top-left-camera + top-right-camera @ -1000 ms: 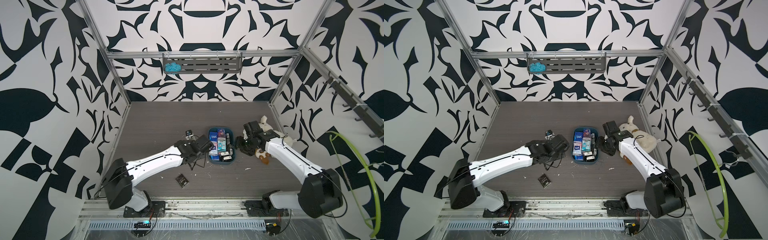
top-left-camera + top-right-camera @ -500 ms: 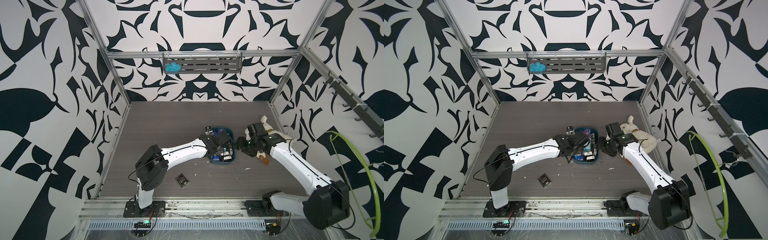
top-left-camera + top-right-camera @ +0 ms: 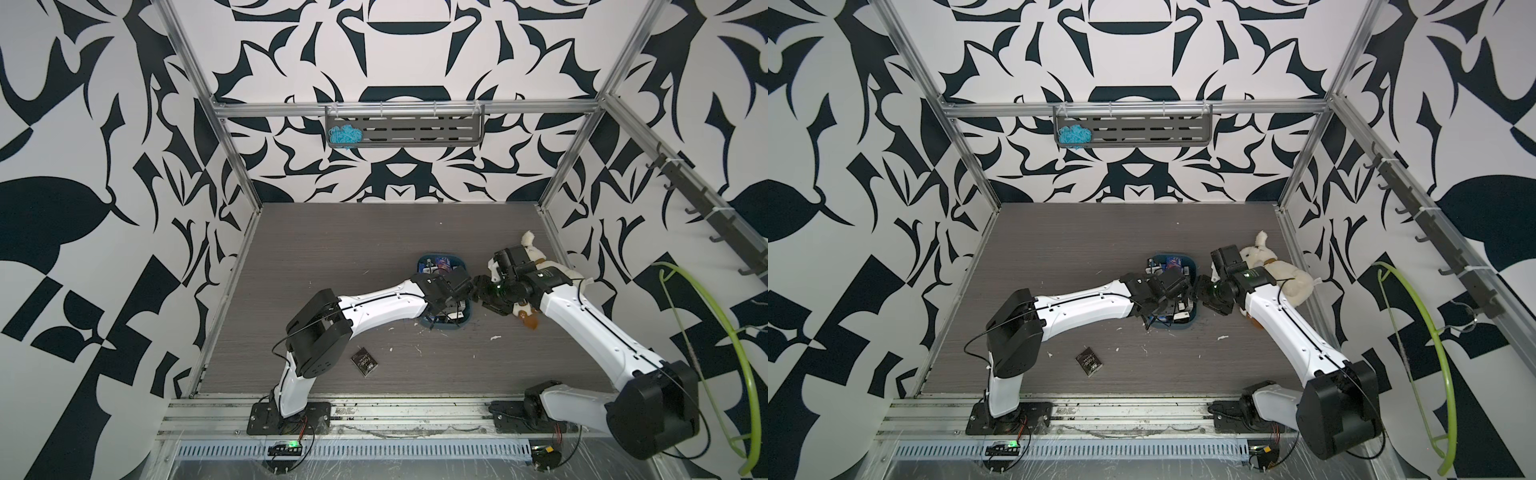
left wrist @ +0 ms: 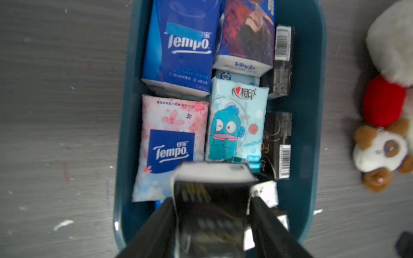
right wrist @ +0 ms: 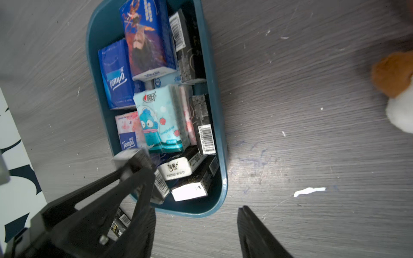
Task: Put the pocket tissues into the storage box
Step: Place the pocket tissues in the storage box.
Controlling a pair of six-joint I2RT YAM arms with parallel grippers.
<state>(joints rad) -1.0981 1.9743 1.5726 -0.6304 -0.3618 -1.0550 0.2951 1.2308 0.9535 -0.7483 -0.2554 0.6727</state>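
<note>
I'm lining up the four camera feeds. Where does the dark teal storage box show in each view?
In a top view: storage box right of floor centre, its middle covered by a white arm.
In a top view: storage box just right of centre, covered likewise.
Left wrist: storage box fills the middle.
Right wrist: storage box left of centre, slanted.
Shared landmark: the brown-and-white plush toy beside it.

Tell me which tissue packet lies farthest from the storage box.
The black packet, alone on the table near the front; every other visible one is in or at the storage box.
</note>
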